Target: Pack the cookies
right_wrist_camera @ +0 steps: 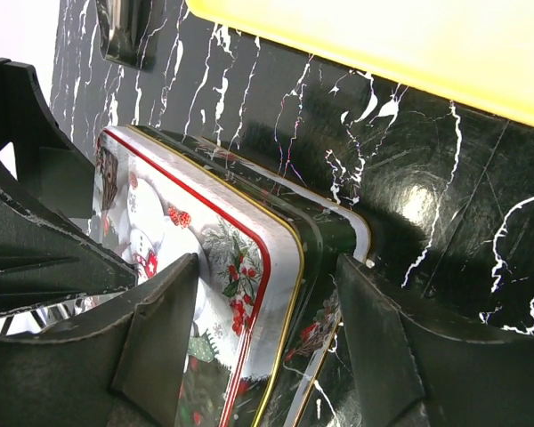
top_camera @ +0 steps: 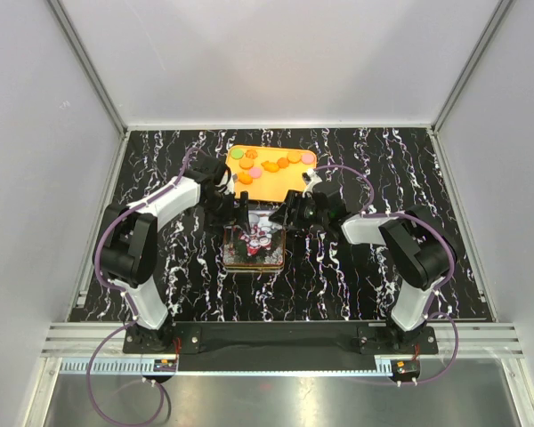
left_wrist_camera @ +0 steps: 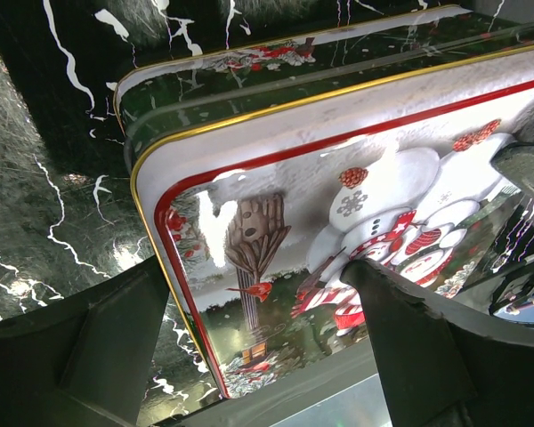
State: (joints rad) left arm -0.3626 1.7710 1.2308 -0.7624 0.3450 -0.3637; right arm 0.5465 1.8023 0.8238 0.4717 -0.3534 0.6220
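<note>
Several cookies (top_camera: 271, 165), orange, pink and green, lie on a yellow tray (top_camera: 285, 184) at the back of the table. A square tin (top_camera: 254, 246) with a snowman lid (left_wrist_camera: 356, 205) stands in front of the tray. The lid rests on the tin's dark green body (right_wrist_camera: 325, 236). My left gripper (top_camera: 238, 213) is open at the tin's far left corner and straddles the lid's edge in the left wrist view (left_wrist_camera: 258, 356). My right gripper (top_camera: 280, 213) is open at the far right corner, one finger over the lid, one outside the tin wall (right_wrist_camera: 267, 347).
The table (top_camera: 356, 285) is black marble-patterned with white walls on three sides. The yellow tray's edge (right_wrist_camera: 409, 44) lies just beyond the tin in the right wrist view. The two grippers are close together over the tin's far edge.
</note>
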